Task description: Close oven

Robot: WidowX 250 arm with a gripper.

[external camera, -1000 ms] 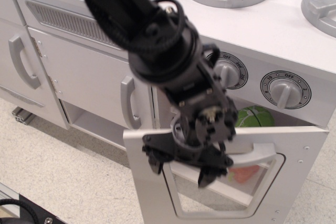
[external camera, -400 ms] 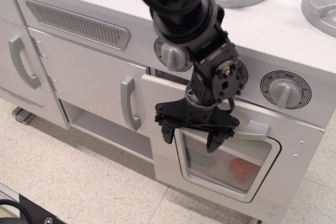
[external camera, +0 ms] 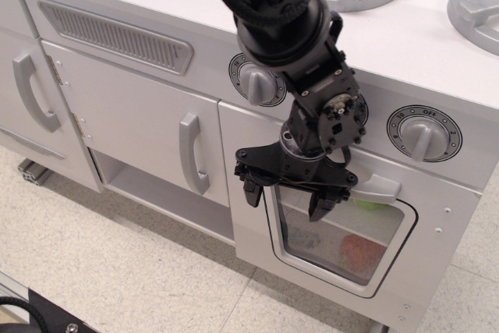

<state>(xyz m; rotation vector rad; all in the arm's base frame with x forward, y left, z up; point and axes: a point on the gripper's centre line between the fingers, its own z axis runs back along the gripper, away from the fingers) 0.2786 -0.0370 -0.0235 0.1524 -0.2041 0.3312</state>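
White oven (external camera: 257,216) door nearly flush; gripper (external camera: 285,196) against window.

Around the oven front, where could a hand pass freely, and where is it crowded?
Free: the floor below the cupboard door, and the open shelf gap under it. Crowded: the oven door at its handle, where the open gripper hangs against the window.

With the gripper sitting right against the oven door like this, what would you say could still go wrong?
1. The gripper is open with its fingers straddling the grey bar handle. Pulling away at an angle might snag the handle and swing the oven door open.
2. The door looks nearly flush, but whether it is fully seated cannot be told; it could drift open once released.
3. The wrist sits close to the dial knob and might bump it.
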